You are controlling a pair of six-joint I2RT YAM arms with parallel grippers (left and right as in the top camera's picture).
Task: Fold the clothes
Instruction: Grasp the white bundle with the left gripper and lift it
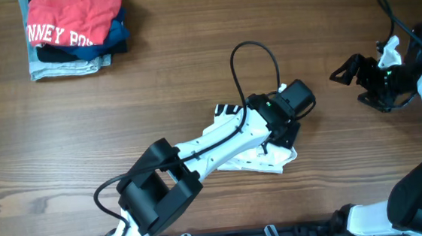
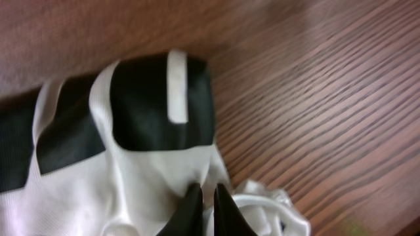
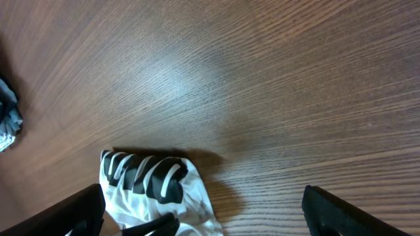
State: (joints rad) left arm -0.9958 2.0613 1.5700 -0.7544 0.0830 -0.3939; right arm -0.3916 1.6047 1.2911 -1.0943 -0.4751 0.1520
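The clothes (image 1: 273, 160) lie as a small white bundle at the table's middle, mostly under my left arm. In the left wrist view the white fabric (image 2: 141, 190) shows a black patch with a white stripe (image 2: 157, 98) at its far end. My left gripper (image 2: 209, 196) points down into the bundle, its dark fingers almost together with a thin fold of white cloth pinched between them. My right gripper (image 1: 353, 86) hangs at the table's right side, well away from the bundle, jaws wide apart and empty. Its view shows the clothes (image 3: 157, 190) with the striped patch low on the left.
A stack of folded garments sits at the far left corner, with a red one with white lettering (image 1: 75, 15) on top of navy and pale blue ones (image 1: 64, 67). Bare wood table (image 1: 192, 67) lies between the stack and the arms. A black cable (image 1: 255, 50) loops above the left wrist.
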